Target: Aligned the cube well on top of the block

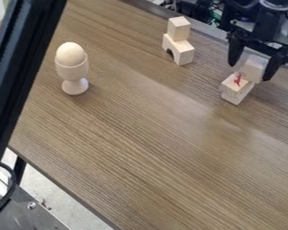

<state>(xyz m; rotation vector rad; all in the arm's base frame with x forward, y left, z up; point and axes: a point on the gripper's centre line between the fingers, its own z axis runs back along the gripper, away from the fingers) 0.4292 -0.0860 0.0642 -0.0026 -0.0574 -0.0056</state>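
Cube [255, 68] sits between the gripper's [249, 72] jaws, which look spread: visible gap on the side toward mid-view, other finger [272, 68] close against or touching it. Cube appears to be on the far end of the block [235, 88], with the red-marked part of the block's top bare, so I'd call alignment unfinished. Risks: closing with that uneven gap shoves the cube sideways or twists it; pushing with one finger drags the block too, or tips the cube off the far end. Straight lift should be OK unless the near finger rubs. Farther out: second cube [179, 28] on an arch [179, 49], egg [70, 54] in a cup [72, 74], all on the table [128, 134], well apart.
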